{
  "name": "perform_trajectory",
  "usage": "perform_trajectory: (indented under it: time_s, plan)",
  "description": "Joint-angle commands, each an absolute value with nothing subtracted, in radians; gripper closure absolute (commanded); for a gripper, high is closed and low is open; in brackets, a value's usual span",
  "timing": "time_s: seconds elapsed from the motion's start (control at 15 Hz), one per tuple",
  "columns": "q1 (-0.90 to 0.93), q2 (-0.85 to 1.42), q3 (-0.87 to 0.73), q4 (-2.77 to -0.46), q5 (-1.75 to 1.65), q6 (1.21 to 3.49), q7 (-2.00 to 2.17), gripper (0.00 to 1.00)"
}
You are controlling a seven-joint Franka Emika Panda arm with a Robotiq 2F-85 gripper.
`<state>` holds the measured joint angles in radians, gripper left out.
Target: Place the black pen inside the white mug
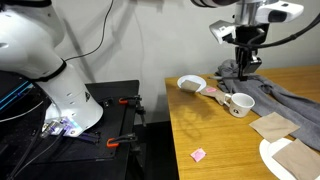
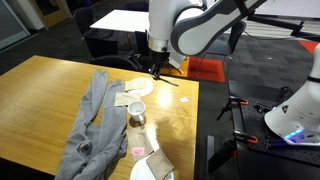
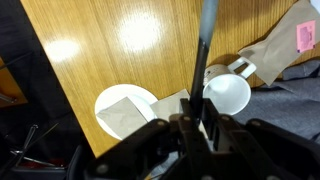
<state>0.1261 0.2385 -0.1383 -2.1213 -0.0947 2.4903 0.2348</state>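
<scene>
Black and slim, the pen (image 3: 204,50) is clenched in my gripper (image 3: 198,124). In the wrist view its shaft runs from between my fingers straight up and out past the top edge. In both exterior views I hang above the wooden bench (image 1: 215,132), clear of its surface.

The white mug (image 3: 228,96) stands upright just right of the pen's shaft in the wrist view, with its mouth open and its handle on the far-right side. The pen is outside it, held above the bench beside it. In an exterior view the mug (image 1: 240,103) sits below my gripper (image 1: 243,60), near the edge of a rumpled grey cloth (image 1: 275,88).

A shallow white bowl (image 3: 103,100) holding a brown napkin lies left of the pen. A small pink slip (image 1: 198,154) lies on the near part of the bench, well apart from the mug.
</scene>
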Motion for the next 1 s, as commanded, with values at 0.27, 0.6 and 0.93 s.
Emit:
perform_trajectory:
  time_s: [0.27, 0.6, 0.93]
  plan:
    - [0.073, 0.236, -0.088, -2.052, -0.105, 2.381, 0.222, 0.84]
    - [0.073, 0.237, -0.088, -2.05, -0.105, 2.379, 0.222, 0.84]
    - [0.053, 0.253, -0.07, -2.038, -0.057, 2.366, 0.152, 0.96]
